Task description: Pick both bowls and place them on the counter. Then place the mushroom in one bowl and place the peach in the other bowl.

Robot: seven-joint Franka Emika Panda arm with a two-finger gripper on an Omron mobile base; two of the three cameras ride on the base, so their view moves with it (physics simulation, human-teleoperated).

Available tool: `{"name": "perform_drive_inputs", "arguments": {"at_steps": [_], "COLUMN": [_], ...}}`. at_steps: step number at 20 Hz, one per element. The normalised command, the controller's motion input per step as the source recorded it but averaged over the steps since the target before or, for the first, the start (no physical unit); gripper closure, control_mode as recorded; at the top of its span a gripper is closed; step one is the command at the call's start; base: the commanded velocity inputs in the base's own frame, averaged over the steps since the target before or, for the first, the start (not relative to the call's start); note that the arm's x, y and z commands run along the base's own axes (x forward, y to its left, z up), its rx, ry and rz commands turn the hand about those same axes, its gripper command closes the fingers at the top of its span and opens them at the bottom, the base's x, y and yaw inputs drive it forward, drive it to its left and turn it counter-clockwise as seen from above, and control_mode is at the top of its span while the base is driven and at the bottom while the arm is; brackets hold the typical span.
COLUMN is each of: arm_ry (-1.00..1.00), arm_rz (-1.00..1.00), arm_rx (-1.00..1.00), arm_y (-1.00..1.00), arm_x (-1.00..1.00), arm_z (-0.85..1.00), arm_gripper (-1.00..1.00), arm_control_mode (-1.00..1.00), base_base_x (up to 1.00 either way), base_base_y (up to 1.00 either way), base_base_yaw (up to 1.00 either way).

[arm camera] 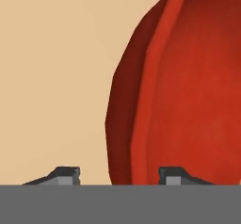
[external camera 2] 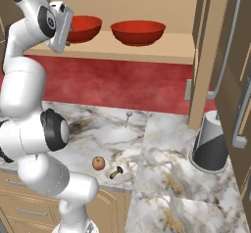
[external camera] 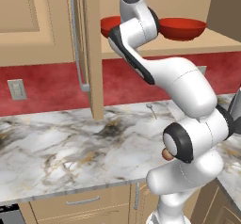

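Your claw [arm camera: 120, 175] is sitting at the rim of the left red bowl [arm camera: 188, 86], one fingertip [arm camera: 66, 173] outside the wall and the other [arm camera: 172, 176] over the inside; you cannot tell from the hand view whether the tips are pressing on the rim or standing off it. In that view the bowl's rim is running almost top to bottom, because the hand is rolled.

In the right base view, that bowl [external camera 2: 84, 27] is resting upright on the tan wooden shelf [external camera 2: 147, 48], mouth up, and you are seeing nothing inside it. The second red bowl [external camera 2: 138, 31] is standing just beside it on the same shelf, also upright, with nothing showing inside.

Down on the marble table [external camera 2: 162, 144], the peach [external camera 2: 98, 163] is lying near the front edge, stem up. The mushroom [external camera 2: 116, 173] is lying on its side just beside it. A paper towel roll [external camera 2: 210, 144] is standing well apart from them.
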Motion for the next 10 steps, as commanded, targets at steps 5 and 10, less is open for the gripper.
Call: {"name": "perform_drive_inputs", "arguments": {"at_steps": [5, 10], "arm_ry": [-0.02, -0.19], "arm_rz": [0.0, -0.01], "arm_rx": [0.0, 0.0], "arm_y": [0.0, -0.04], "arm_x": [-0.21, -0.83], "arm_z": [-0.11, -0.01], "arm_gripper": [1.0, 1.0], "arm_control_mode": [-1.0, -1.0], "base_base_x": [0.0, 0.0], "base_base_y": [0.0, 0.0], "base_base_yaw": [0.0, 0.0]}}
